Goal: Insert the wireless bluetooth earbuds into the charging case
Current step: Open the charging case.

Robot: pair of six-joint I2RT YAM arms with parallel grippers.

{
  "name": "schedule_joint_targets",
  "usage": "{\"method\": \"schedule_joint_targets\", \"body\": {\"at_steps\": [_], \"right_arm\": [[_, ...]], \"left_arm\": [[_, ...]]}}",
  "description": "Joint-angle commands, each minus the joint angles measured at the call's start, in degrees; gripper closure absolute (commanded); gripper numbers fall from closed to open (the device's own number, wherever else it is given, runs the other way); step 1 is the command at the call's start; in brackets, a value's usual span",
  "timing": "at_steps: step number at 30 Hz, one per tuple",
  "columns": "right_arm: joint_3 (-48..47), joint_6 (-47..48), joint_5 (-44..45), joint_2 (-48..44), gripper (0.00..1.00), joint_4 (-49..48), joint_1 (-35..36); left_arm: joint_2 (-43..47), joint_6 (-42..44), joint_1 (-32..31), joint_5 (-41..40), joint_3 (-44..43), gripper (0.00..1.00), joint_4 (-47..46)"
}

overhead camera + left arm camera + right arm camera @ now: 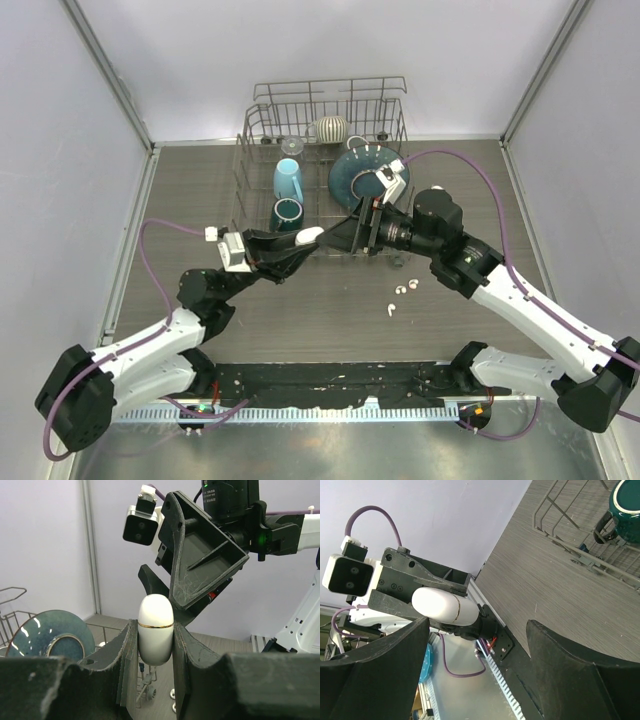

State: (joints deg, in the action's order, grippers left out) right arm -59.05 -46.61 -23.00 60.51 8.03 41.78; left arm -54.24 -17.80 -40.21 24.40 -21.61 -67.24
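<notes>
Claws meeting at a white charging case in front of the dish rack

Left claw [155,652] is gripping a white, pebble-shaped charging case [155,622] between its two black fingers. It is holding the case upright in the air, just in front of the near edge of the wire dish rack [244,160]. A thin gold seam is running around the case, and its lid is looking shut. Right claw [477,625] is pointing at the case from the rack's right side, close by it, with its jaws spread wide and holding nothing. Small white earbuds [404,289] are lying loose on the dark wood-grain counter [300,320], just in front of the rack's near right corner and apart from both claws. Inside the rack, a dark teal mug [287,213] is sitting at the near left. A light blue cup [288,180] is standing behind it, and a dark blue plate [352,172] is leaning to their right.
</notes>
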Motion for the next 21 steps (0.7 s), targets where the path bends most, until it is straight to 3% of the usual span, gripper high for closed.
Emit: {"method": "schedule_joint_targets", "body": {"at_steps": [1,21], "right_arm": [[-1.8,1.7,1.6,0.7,0.17,-0.7,0.2],[-2.5,-0.1,5.3,1.6,0.18,-4.4,0.1]], "left_arm": [[-0.4,-0.7,-0.7,1.7,-2.5,1.00,-5.3],[-0.4,-2.8,-1.6,8.1,-4.3,1.00,-5.5]]}}
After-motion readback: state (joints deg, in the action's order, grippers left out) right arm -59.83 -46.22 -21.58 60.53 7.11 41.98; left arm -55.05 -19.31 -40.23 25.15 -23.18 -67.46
